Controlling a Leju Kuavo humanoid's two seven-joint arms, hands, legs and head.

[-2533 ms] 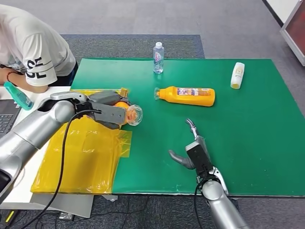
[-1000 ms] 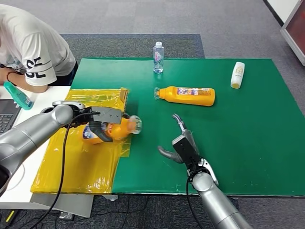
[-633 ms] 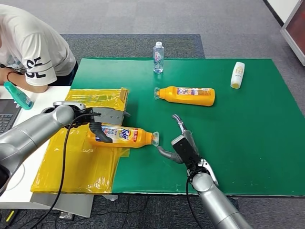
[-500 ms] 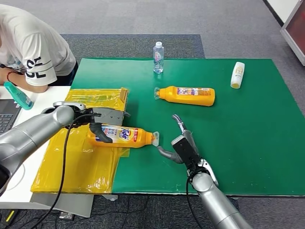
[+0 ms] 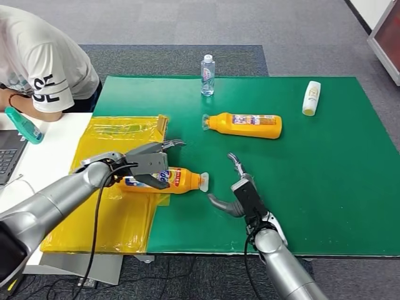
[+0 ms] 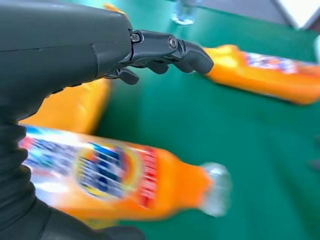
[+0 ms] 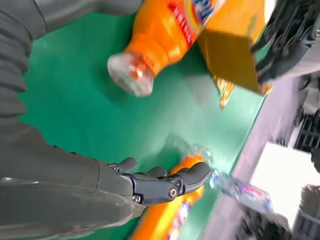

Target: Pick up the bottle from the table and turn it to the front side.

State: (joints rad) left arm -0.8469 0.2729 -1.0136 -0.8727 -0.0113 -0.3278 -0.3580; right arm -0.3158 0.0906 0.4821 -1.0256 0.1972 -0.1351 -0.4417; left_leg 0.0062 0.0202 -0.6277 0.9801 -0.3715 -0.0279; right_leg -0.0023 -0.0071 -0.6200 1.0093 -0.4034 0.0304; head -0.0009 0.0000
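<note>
Bottle (image 5: 162, 180) lies label-up on yellow sheet (image 5: 108, 212). Left hand (image 5: 150, 164) above it, fingers spread, empty. Right hand (image 5: 238, 194) spread, empty.

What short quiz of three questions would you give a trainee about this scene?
1. True or false: the orange plastic detergent bottle by the left hand lies on its side with its printed label showing.
2. Which thing stands upright at the far edge of the green table mat?
A. the small clear plastic water bottle
B. the white plastic bottle
C. the second orange bottle
3. Fill the gap: the clear cap of the near orange bottle points toward the robot's ___ hand.

Key: 1 true; 2 A; 3 right.
</note>
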